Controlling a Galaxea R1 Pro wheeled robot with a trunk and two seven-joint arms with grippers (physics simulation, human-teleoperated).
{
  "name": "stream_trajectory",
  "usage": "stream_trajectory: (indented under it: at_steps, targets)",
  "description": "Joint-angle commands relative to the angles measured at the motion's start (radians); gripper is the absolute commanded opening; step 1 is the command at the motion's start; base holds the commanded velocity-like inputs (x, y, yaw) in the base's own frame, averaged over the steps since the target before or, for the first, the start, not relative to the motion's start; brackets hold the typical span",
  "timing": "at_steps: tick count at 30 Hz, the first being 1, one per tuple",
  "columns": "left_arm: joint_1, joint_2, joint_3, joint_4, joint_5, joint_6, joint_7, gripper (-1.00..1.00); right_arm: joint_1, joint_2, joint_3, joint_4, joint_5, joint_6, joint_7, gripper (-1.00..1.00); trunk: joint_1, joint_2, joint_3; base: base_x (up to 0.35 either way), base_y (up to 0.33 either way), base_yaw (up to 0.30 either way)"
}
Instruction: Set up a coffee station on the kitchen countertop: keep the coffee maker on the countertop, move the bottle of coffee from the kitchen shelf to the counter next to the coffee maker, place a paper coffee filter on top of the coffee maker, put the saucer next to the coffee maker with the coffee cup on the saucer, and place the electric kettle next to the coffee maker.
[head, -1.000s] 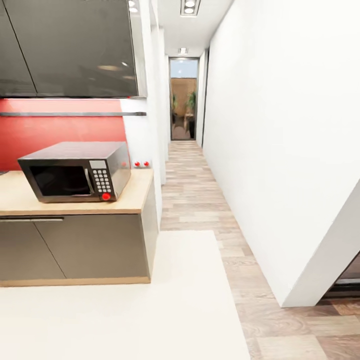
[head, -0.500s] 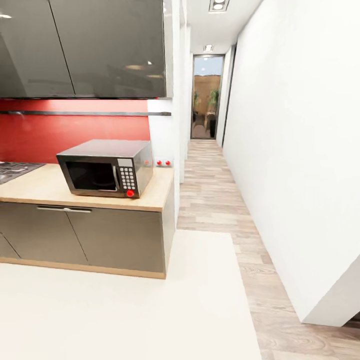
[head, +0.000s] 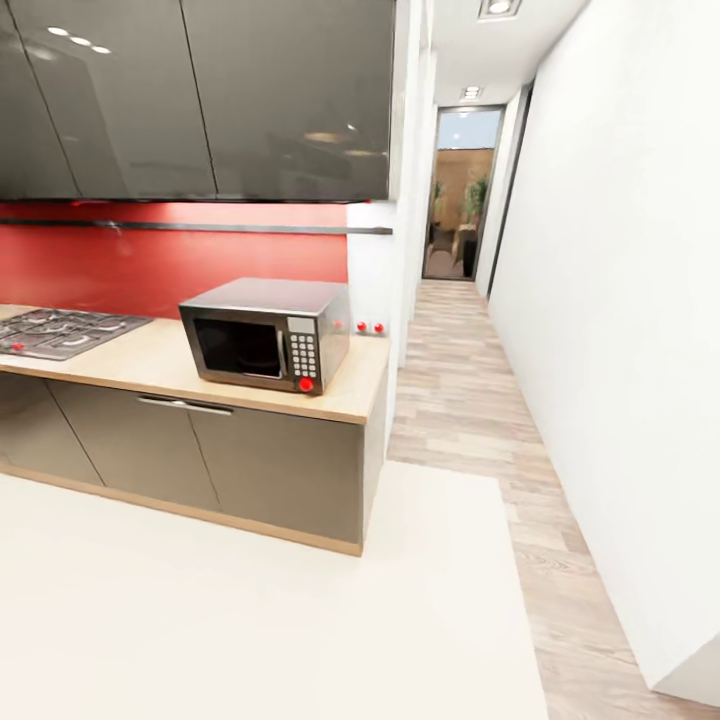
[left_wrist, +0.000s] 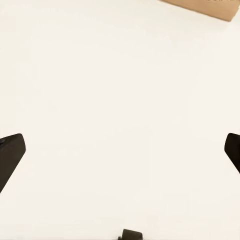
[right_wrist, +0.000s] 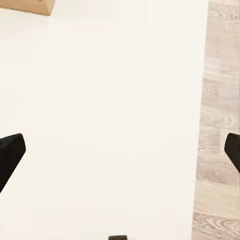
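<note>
Countertop (head: 150, 365) carries microwave (head: 268, 334); end effectors spread.

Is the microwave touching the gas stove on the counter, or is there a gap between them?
Apart. The head view shows the microwave and the gas stove both on the counter, with a bare strip of beige worktop between them.

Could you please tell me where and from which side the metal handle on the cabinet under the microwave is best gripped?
Probably at the middle of the handle, coming from the front with one jaw above and one below: it is a thin horizontal bar on the cabinet front.
</note>
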Motion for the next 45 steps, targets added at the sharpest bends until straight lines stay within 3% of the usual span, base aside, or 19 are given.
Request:
stream_trajectory:
  at_steps: [1, 45]
  targets:
    - [-0.001, 0.0, -0.002, 0.001, 0.008, -0.003, 0.0, 1.0, 0.0, 0.0, -0.001, 0.0, 0.001, -0.003, -0.001, 1.0, -0.004, 0.006, 0.002, 0.0, 0.0, 0.281]
    - [-0.001, 0.0, -0.002, 0.001, 0.008, -0.003, 0.0, 1.0, 0.0, 0.0, 0.005, 0.0, 0.001, -0.002, -0.001, 1.0, -0.173, 0.314, 0.14, 0.0, 0.0, 0.281]
